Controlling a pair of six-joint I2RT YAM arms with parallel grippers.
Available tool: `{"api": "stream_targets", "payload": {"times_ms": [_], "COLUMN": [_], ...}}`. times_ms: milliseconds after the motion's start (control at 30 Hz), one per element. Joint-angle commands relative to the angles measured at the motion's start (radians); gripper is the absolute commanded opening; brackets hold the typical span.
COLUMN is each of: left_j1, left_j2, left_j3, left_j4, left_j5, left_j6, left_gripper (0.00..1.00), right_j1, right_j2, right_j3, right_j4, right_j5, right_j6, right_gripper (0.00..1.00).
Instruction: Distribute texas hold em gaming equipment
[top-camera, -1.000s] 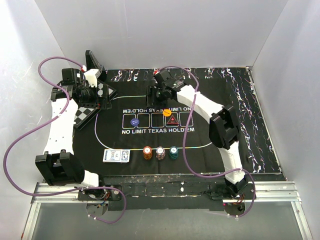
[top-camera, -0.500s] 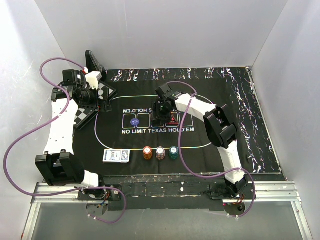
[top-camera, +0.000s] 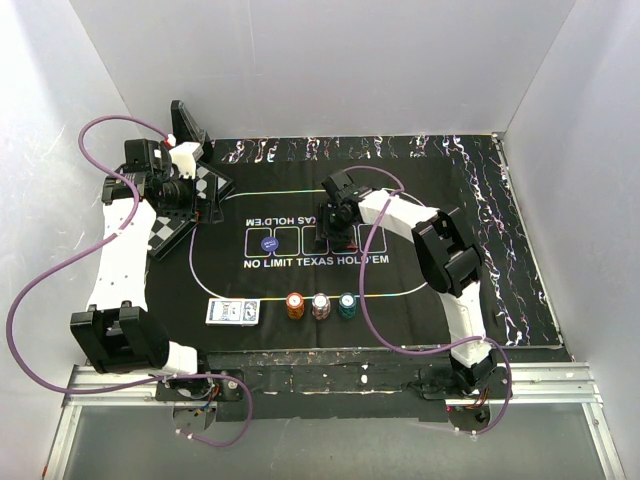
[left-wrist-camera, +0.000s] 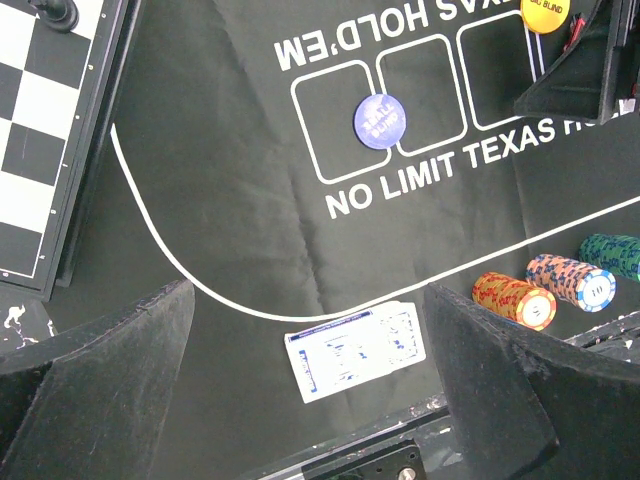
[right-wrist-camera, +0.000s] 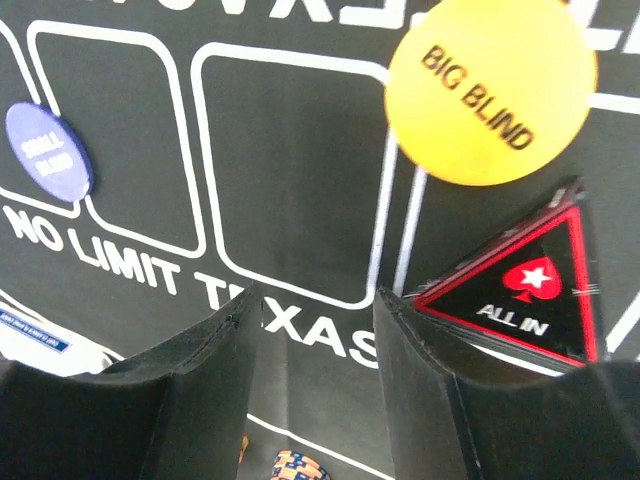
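1. Hovering low over the mat (right-wrist-camera: 290, 200), the right jaws stood partway apart and gripped nothing; only printed mat showed between them. One jaw sat just beside the left corner of the red triangle (right-wrist-camera: 525, 285), and whether it touched could not be told. I judged this a line-up for picking a marker rather than a grip.
2. Just beyond the triangle, the yellow disc (right-wrist-camera: 490, 90) lay flat on the mat. The blue disc (right-wrist-camera: 45, 150) lay well apart to the left, on the line of a printed card box. All three markers sat mid-mat, probably because they had not yet been shared out.
3. The left jaws were spread wide and empty, hanging beside the chessboard (top-camera: 180, 215) at the surface's left. That placement looked like parking, keeping the left arm (top-camera: 120, 240) clear of the right arm (top-camera: 440, 250).
4. Below the left jaws, the stack of play banknotes lay by the mat's near edge. The orange chips (left-wrist-camera: 515, 300), white chips (left-wrist-camera: 570, 282) and teal chips (left-wrist-camera: 612, 255) stood in a row next to it, seemingly waiting their turn.
5. Against the frame a second earlier, the right arm had drawn in from the mat's far side and dropped over the triangle and yellow disc, hiding the disc and most of the triangle from the top view. Its jaws had narrowed. The left arm, banknotes, chips and blue disc had not shifted.
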Motion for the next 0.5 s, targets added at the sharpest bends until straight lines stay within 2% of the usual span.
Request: {"api": "stream_targets", "payload": {"times_ms": [0, 200, 367, 467], "left_j1": [0.003, 0.005, 0.005, 0.003], "left_j2": [-0.045, -0.043, -0.039, -0.034], "left_j3": [0.004, -0.005, -0.016, -0.02], "left_j4": [0.009, 0.014, 0.024, 0.031], "left_j5": [0.015, 0.009, 0.006, -0.002], "left_j6": [-0.003, 0.0, 0.003, 0.006], "left_gripper": [1.0, 1.0, 1.0, 1.0], "right_j1": [-0.039, -0.077, -0.096, -0.097], "right_j2": [-0.005, 0.02, 0.073, 0.121], "right_j3": [0.033, 0.078, 0.154, 0.216], "right_j4": [-0.037, -0.026, -0.034, -0.057], "right_j5": [0.177, 0.239, 0.235, 0.218], "right_j6": [-0.019, -0.022, -0.027, -0.028], "right_gripper": [0.56, 0.51, 0.49, 0.44]}}
